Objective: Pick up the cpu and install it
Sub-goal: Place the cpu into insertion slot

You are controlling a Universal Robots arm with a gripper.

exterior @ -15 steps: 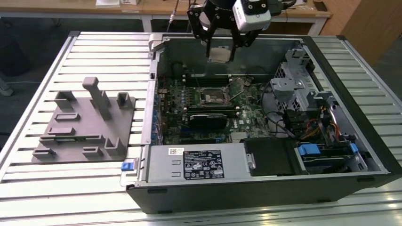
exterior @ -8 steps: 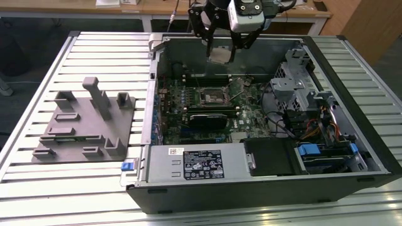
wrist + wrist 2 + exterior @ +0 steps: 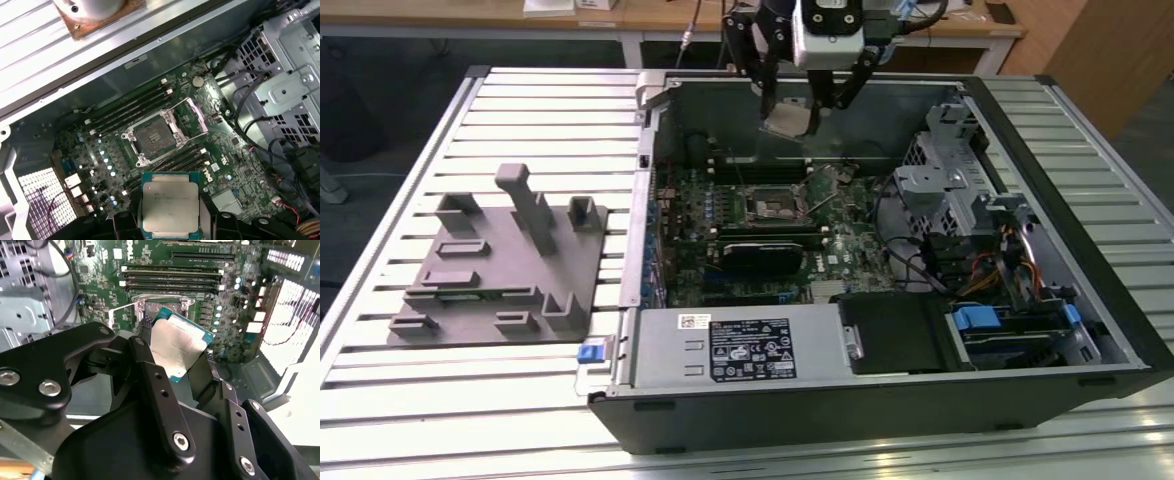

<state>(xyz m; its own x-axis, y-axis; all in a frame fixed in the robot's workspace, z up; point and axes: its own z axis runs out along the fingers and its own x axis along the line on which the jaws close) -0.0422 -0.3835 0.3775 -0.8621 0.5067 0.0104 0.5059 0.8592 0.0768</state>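
Gripper [image 3: 794, 112] pinching the cpu [image 3: 790, 123] above the open case [image 3: 881, 420].

In the exterior view the gripper hangs at the upper middle of the frame, over the far part of the case. Its fingers are pressed against two opposite edges of the cpu, which sits tilted between them, clear of the board [image 3: 847, 250]. The socket [image 3: 771, 205] lies near the middle of the frame, lower than the cpu and apart from it. In the second wrist view the black fingers [image 3: 150, 375] clamp the cpu [image 3: 177, 347], whose silver top and green rim show at a slant in front of the socket [image 3: 162, 304]. In the first wrist view the cpu [image 3: 170, 202] shows its pale metal top, with the socket [image 3: 155, 137] beyond it, not touching. A grey tray [image 3: 494, 270] rests on the slatted table [image 3: 400, 400] at the left of the exterior view, just beside the case.
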